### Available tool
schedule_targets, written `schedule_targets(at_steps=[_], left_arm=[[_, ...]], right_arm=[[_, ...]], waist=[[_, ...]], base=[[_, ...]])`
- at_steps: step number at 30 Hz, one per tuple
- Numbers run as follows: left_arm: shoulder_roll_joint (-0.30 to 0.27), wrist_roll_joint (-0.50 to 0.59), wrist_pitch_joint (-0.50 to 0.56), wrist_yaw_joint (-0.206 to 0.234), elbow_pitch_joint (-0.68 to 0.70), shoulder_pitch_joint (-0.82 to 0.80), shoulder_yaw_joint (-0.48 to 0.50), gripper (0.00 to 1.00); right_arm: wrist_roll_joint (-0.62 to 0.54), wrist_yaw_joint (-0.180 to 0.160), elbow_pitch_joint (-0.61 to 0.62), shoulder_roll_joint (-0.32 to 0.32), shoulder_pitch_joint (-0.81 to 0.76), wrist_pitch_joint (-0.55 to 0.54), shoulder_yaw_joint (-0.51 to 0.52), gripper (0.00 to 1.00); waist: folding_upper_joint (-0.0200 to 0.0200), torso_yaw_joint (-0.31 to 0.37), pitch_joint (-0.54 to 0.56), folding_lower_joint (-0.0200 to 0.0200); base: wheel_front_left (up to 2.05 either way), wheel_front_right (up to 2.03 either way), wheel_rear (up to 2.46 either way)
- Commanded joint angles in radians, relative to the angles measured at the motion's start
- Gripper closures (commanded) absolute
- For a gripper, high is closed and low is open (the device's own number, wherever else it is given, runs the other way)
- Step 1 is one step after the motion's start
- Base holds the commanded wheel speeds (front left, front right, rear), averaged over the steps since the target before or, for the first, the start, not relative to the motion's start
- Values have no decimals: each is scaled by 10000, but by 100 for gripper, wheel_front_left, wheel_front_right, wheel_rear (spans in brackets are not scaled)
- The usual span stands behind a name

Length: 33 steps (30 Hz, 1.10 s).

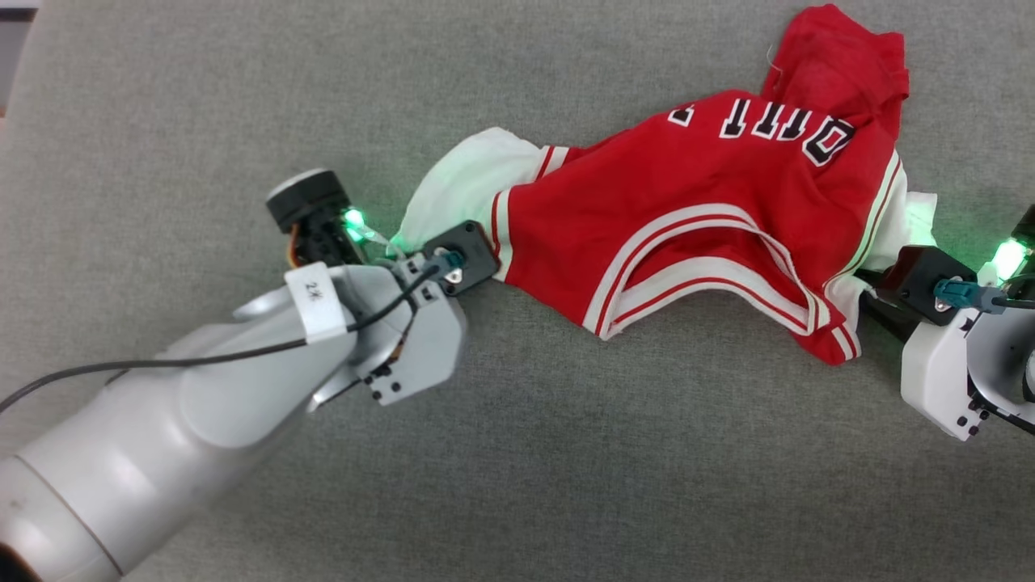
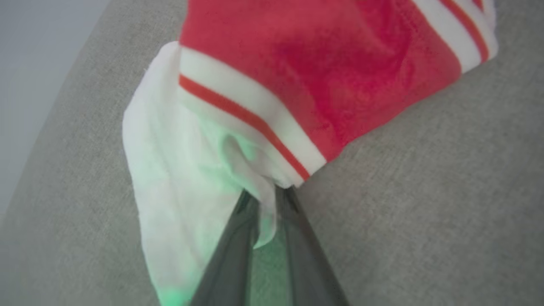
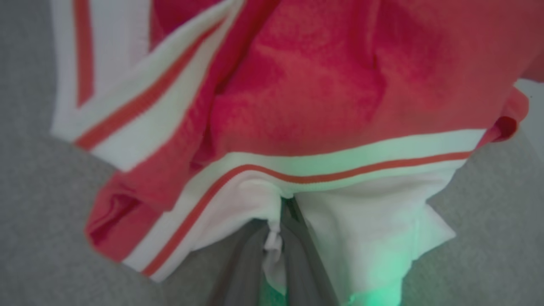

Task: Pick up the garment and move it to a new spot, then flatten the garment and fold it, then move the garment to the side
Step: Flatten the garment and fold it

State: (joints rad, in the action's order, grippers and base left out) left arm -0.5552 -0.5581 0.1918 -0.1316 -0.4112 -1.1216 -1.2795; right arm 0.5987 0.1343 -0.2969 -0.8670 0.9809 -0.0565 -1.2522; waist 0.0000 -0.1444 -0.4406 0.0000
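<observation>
Two grippers are each holding one end of the garment (image 1: 695, 218), which you are seeing lying rumpled on the grey surface (image 1: 566, 453), stretching from its middle toward its right side with the black lettering facing up toward you. Your left gripper (image 2: 268, 193) is pinching the left white sleeve (image 2: 170, 170), jaws pressed together on a fold of the cloth. Your right gripper (image 3: 282, 208) is pinching the right white sleeve (image 3: 361, 221) the same way, green light falling on both sleeves.
</observation>
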Motion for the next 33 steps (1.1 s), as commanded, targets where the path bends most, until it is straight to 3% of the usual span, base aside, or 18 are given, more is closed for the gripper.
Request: schedule_targets(at_steps=[1, 9, 14, 20, 28, 33], left_arm=[[-105, -12, -51, 31, -186, 134, -36, 100], [-257, -868, -905, 31, -560, 122, -15, 100], [-270, -2728, -1900, 31, -791, 153, 269, 100], [146, -5290, -2680, 31, -956, -39, 1546, 100], [895, -8263, -2855, 27, -1767, -1332, 3652, 100], [1480, -8874, -2906, 84, -3007, -2682, 4457, 100]], right_arm=[[62, -66, -531, 19, -453, -225, -344, 100], [940, -53, -421, -130, -744, 466, 777, 100], [1852, -45, -270, -435, -1127, 873, 2030, 100], [2442, -45, -130, -607, -671, 897, 3392, 100], [2950, -45, -1421, 653, 1227, 334, 4899, 100], [3189, -45, -2588, 1453, 2812, 8, 5525, 100]], waist=[[0, 35, 126, 0], [0, 182, 841, 0], [0, 239, 979, 0], [0, 329, 777, 0], [0, 549, 253, 0], [0, 653, -157, 0]], base=[[0, 0, 0], [0, 0, 0], [0, 0, 0], [0, 0, 0], [0, 0, 0], [0, 0, 0]])
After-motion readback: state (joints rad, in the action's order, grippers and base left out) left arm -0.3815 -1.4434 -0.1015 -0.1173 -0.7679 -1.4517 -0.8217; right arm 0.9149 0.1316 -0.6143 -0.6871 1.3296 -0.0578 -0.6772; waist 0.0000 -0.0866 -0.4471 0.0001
